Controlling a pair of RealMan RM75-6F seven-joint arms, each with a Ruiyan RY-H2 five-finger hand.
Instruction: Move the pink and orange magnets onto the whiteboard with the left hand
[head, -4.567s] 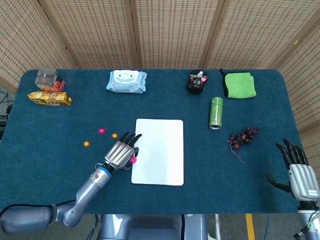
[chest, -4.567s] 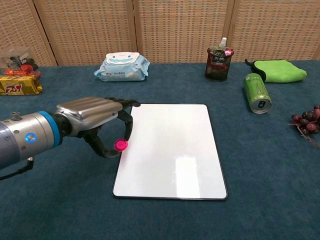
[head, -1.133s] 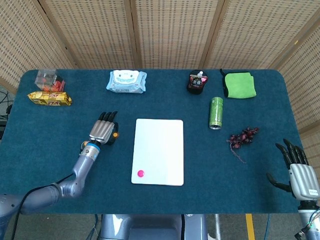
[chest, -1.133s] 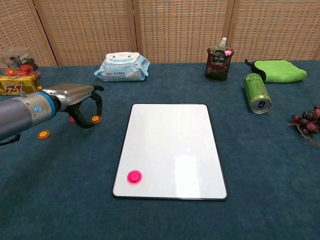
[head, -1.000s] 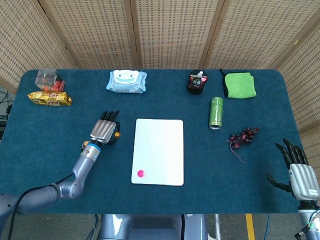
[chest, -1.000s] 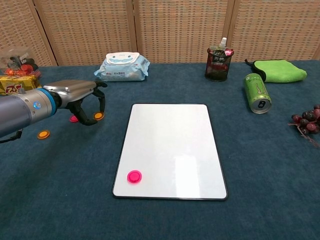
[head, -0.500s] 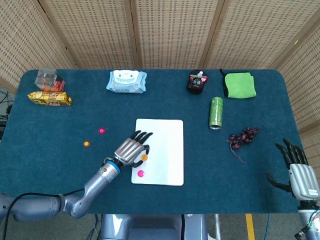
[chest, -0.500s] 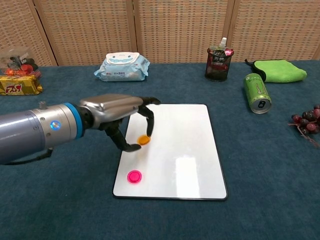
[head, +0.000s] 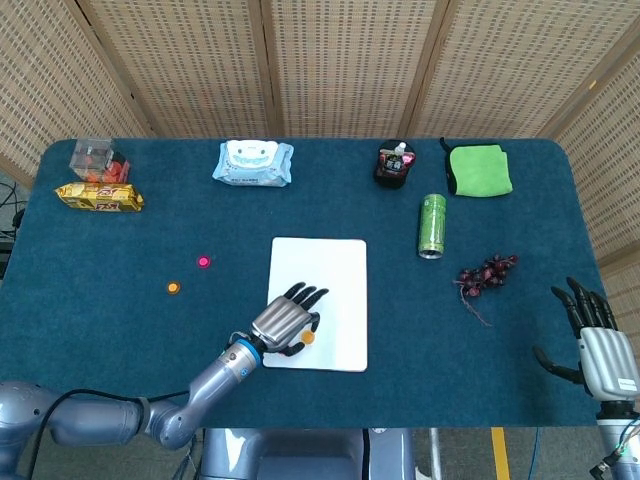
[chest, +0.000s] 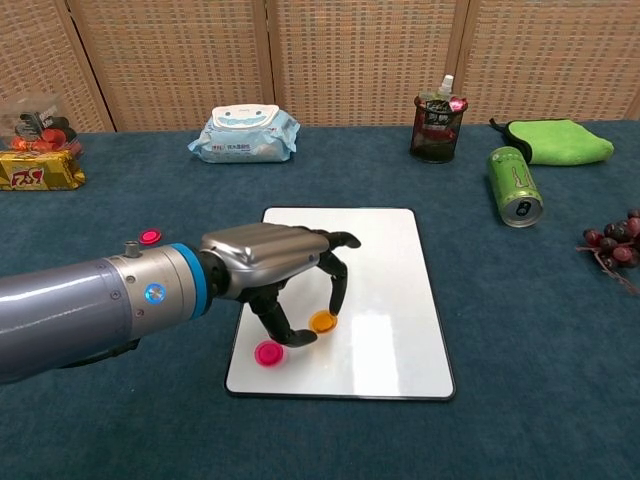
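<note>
Your left hand is over the lower left part of the whiteboard, pinching an orange magnet between thumb and a fingertip, right at the board's surface; whether the magnet already touches the board, you cannot tell. Just beside it, a pink magnet sits on the whiteboard near the bottom left corner, partly behind your thumb. A second pink magnet and a second orange magnet lie on the blue table, well to the left of the board. Your right hand hovers at the table's right edge, fingers spread and holding nothing. Along the far side you have a wet wipes pack, a green cloth and a green can lying on its side.
</note>
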